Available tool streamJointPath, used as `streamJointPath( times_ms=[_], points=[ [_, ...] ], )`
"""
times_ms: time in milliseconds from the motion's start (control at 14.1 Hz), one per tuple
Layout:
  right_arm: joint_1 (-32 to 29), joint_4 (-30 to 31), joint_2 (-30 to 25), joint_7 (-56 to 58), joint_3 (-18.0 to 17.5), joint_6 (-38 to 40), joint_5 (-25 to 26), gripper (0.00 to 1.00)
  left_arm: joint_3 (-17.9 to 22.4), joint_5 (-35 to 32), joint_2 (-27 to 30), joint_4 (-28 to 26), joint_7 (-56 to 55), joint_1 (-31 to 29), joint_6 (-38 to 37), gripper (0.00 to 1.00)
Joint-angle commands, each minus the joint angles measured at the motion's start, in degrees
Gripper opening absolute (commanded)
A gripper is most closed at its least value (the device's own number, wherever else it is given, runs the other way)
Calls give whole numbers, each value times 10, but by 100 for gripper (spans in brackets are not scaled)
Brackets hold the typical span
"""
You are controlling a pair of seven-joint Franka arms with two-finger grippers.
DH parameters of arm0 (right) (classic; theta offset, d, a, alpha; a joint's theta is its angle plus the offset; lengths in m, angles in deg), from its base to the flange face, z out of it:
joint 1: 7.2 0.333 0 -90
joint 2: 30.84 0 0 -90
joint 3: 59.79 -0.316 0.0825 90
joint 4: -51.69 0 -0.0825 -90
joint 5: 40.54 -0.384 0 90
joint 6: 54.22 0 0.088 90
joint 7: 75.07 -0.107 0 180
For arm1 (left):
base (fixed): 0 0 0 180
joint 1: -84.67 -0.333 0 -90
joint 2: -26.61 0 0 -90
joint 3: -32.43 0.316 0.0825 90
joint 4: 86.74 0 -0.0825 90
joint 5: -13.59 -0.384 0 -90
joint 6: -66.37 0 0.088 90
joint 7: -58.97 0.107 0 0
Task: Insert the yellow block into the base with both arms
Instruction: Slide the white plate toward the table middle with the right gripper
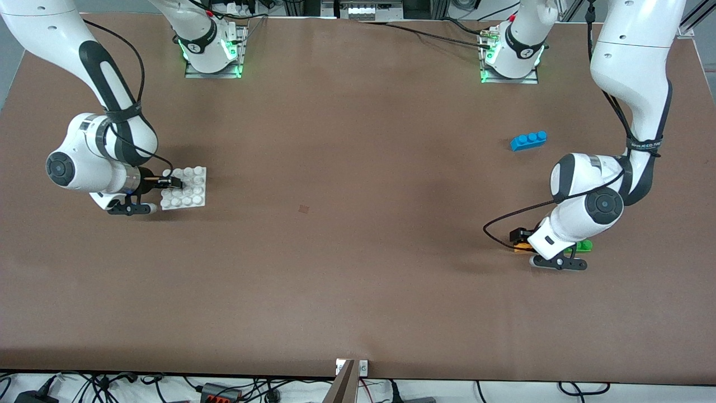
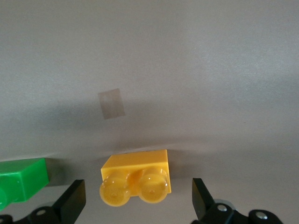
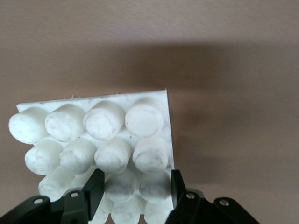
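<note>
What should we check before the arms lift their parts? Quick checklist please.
1. Right gripper shut on the white base: ok, fingers clamp two rows of studs at its edge.
2. Left gripper open: ok.
3. Yellow block between the left gripper's fingers: ok, gaps on both sides, no contact.
4. Green block clear of that grip: cannot tell, it sits right beside one finger.
5. Blue block out of the way: ok, apart on the table.
6. Base still flat on the table: cannot tell.
</note>
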Motion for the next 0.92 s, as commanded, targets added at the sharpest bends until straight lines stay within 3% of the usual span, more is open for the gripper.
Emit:
streamJointPath(
  times_ms=[0, 142, 354, 850],
  points=[
    [23, -15, 12, 5, -12, 4, -13, 59, -1, -7, -7, -1, 11, -5, 16, 100],
    [27, -16, 27, 2, -28, 4, -22, 58, -1, -7, -12, -1, 11, -5, 20, 100],
    [32, -30, 38, -5, -70, 5, -92, 57, -1, -7, -14, -1, 11, -5, 21, 100],
    [140, -68, 75, -124, -73, -3, -110, 56, -1, -6, -23, 3, 11, -5, 22, 100]
  ],
)
